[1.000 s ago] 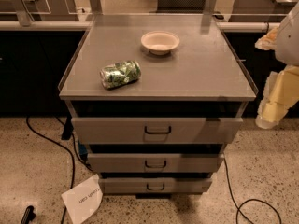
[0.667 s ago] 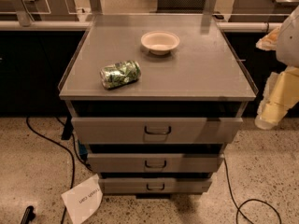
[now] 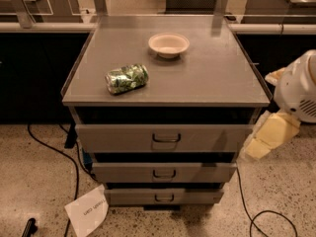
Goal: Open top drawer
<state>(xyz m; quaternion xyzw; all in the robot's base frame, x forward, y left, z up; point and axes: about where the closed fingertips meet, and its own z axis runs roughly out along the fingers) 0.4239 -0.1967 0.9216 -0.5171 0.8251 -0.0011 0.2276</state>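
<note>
The top drawer [image 3: 123,138] is the widest of three grey drawers under a grey cabinet top. It has a small dark bail handle [image 3: 166,138] at its centre. Its front stands slightly forward, with a dark gap above it. My arm comes in from the right as a white rounded link [image 3: 296,88] with a cream-yellow end. My gripper [image 3: 256,144] is at that end, just right of the top drawer's right edge and well apart from the handle.
A crushed green can [image 3: 127,78] and a white bowl [image 3: 168,44] sit on the cabinet top [image 3: 217,78]. The middle drawer [image 3: 163,172] and bottom drawer [image 3: 163,196] are below. A paper sheet [image 3: 88,212] and black cables [image 3: 266,216] lie on the floor.
My arm has dropped and moved left, bringing its cream-yellow end down beside the top drawer's right edge. The drawers, can and bowl have not moved.
</note>
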